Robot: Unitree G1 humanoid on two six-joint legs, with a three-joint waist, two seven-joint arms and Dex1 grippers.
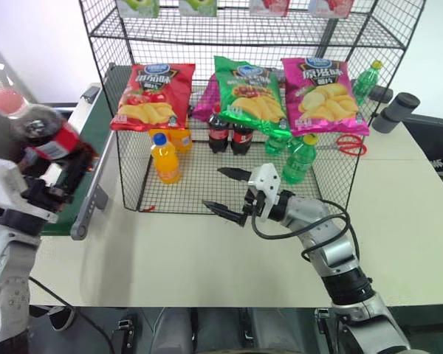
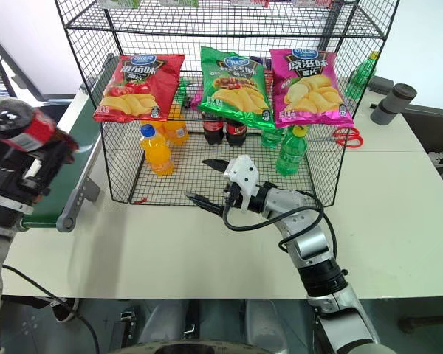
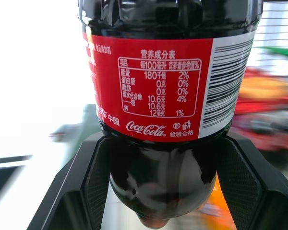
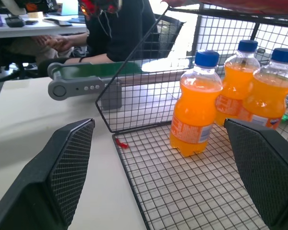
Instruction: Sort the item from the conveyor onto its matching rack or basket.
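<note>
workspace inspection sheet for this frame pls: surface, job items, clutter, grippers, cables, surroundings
Surface: white table, bare in front of the rack.
Job's things: cola bottle lifted over the conveyor; wire basket holds two colas, orange drinks, green bottles.
Clutter: chip bags hung on the mesh; red scissors behind.
Grippers: left gripper shut on the cola bottle; right gripper open at the basket's front.
Cables: black cable looped on the right arm.
Surroundings: a seated person beyond the conveyor.

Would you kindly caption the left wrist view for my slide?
Left gripper shut on a small dark plastic cola bottle with a red label.
</note>
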